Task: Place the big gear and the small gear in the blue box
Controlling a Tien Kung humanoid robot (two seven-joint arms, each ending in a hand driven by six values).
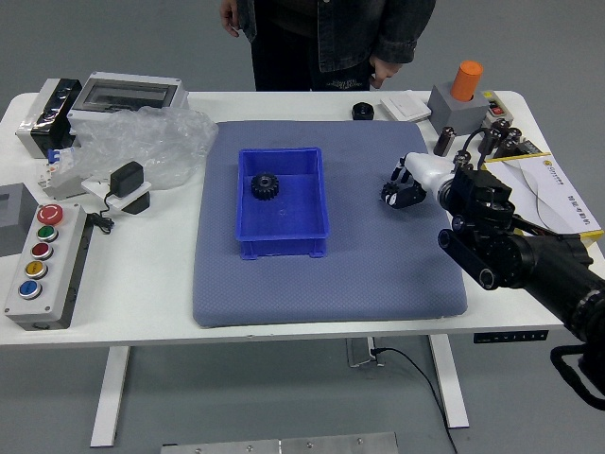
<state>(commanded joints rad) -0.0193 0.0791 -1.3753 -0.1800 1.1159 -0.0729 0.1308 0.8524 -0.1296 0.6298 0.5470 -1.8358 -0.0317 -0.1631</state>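
One blue plastic box (282, 248) is seen left of centre, and one blue-grey mat (331, 293) on one white desk (132, 312). Two black toothed gears (265, 186) are counted: one inside the box, one partly covered by one black-and-white robot hand (422, 177), right of centre. At the lower left, five round buttons (42, 251) are counted: two red, one green, one yellow, one blue. Two hands of a person (383, 72) are shown at the top.
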